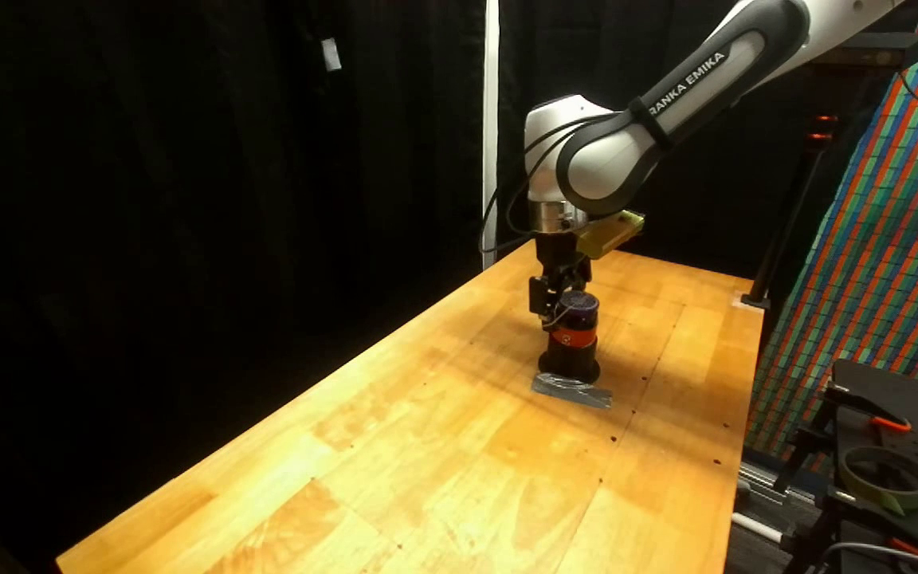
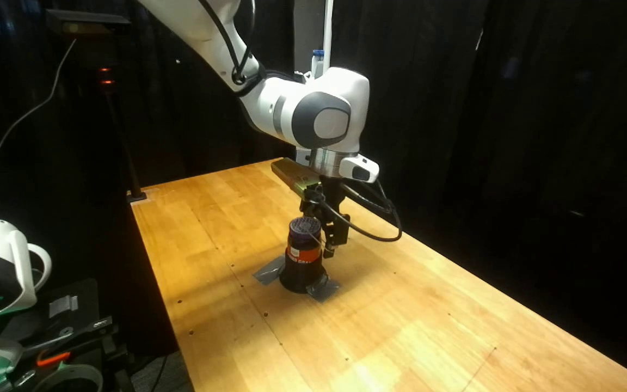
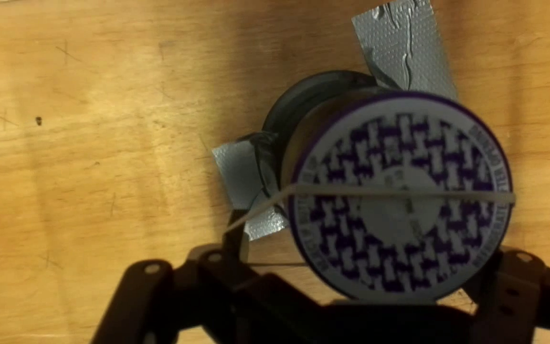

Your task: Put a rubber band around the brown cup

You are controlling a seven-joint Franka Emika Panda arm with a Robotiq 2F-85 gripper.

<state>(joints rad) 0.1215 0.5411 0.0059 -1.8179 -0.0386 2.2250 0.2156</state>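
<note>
On the arm (image 1: 694, 84), white letters read "RANKA EMIKA", the start covered by a black strap (image 1: 650, 123). The lid (image 3: 401, 229) of the brown cup (image 2: 303, 256) carries rim print: "REJECT IF" on one side, "REFRIGERATE AFTER OPENING" on the other; the lettering on its orange-red stripe (image 1: 574, 336) is too small to read in full. The cup stands upright about midway between the long edges of the tabletop (image 1: 427, 494), set in from the far edge, where a black post (image 1: 786, 231) marks one corner. Grey tape (image 3: 411, 52) reaches from its base onto the wood. The gripper (image 1: 558, 301) is just beside the cup, toward the long edge away from that post. Its jaws stand apart; from the finger at the left of the wrist view a pale rubber band (image 3: 399, 192) runs across the lid to the opposite rim, its far end hidden. Bare wood stretches from the tape to both long edges and toward the near end.
</note>
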